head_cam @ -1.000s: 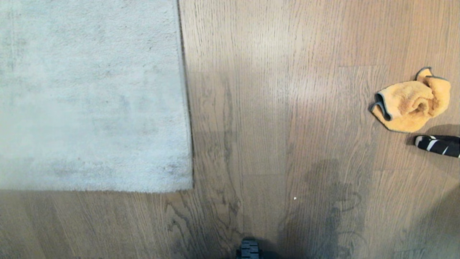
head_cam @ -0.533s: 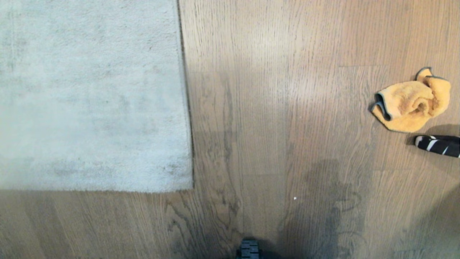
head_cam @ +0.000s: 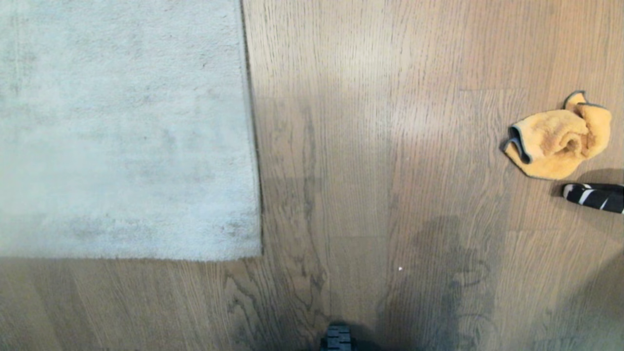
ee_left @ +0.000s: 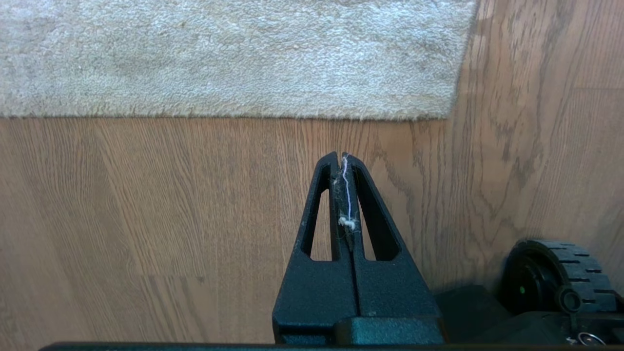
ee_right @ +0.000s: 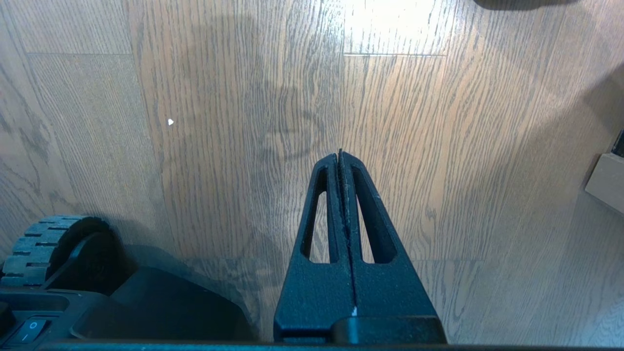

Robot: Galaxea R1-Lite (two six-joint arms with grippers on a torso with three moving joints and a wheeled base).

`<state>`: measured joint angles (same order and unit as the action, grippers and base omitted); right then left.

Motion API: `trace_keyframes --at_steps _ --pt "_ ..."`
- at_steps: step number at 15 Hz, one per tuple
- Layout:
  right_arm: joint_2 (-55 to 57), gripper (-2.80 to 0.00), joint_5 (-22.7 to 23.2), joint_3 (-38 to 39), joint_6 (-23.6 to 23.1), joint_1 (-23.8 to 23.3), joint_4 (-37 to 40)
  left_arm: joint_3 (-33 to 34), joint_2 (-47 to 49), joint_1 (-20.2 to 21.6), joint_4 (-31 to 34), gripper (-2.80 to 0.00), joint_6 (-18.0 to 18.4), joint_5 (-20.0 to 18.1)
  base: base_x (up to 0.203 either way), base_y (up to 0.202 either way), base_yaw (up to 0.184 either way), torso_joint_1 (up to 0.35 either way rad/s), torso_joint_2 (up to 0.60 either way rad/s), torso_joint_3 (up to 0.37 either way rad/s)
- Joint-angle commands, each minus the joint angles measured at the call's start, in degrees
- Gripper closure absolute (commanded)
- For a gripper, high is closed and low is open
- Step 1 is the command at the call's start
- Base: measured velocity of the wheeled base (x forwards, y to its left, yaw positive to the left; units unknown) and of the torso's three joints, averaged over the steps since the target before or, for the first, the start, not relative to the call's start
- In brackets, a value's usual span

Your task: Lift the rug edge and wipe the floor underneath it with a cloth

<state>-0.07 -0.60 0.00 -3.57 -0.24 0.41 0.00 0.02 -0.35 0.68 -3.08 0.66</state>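
A pale grey rug (head_cam: 122,126) lies flat at the left of the head view; the rug edge (head_cam: 253,146) runs straight to a square corner (head_cam: 258,253). Brown wood-grain floor (head_cam: 370,161) fills everything else. An orange cloth (head_cam: 558,141) lies crumpled on the floor at the far right. Neither gripper shows in the head view. My left gripper (ee_left: 340,156) is shut and empty, hovering over the floor a little short of the rug's near border (ee_left: 234,114), with a white thread stuck on its fingers. Over bare floor (ee_right: 243,97), my right gripper (ee_right: 340,153) is also shut and empty.
A black object with white stripes (head_cam: 592,196) lies on the floor just below the cloth. My base's black wheel (head_cam: 337,337) shows at the bottom middle, and also as a wheel (ee_left: 555,273) and a wheel (ee_right: 53,243) in the wrist views. A beige block (ee_right: 607,181) sits near the right arm.
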Motion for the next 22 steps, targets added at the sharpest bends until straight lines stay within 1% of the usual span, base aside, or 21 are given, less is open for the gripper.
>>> trace_keyframes --at_steps 1,4,12,22 --pt "0.07 0.00 -0.02 0.00 -0.03 0.01 -0.04 0.00 -0.02 0.00 0.02 0.00 -0.62 0.04 0.000 0.000 0.000 0.000 0.00 0.000" --pt "0.07 0.00 -0.02 0.00 -0.03 0.02 -0.02 0.00 -0.02 0.00 0.02 0.00 -1.13 0.04 0.000 0.000 0.000 0.000 0.00 0.000" --pt "0.07 0.00 -0.02 0.00 -0.03 -0.02 0.02 0.00 -0.02 0.00 -0.07 0.00 -1.13 0.04 0.000 0.000 0.000 0.000 0.00 0.000" --pt "0.07 0.00 -0.02 0.00 -0.03 -0.02 0.02 0.00 -0.02 0.00 -0.51 0.00 -1.22 0.04 0.000 0.000 0.000 0.001 0.00 0.181"
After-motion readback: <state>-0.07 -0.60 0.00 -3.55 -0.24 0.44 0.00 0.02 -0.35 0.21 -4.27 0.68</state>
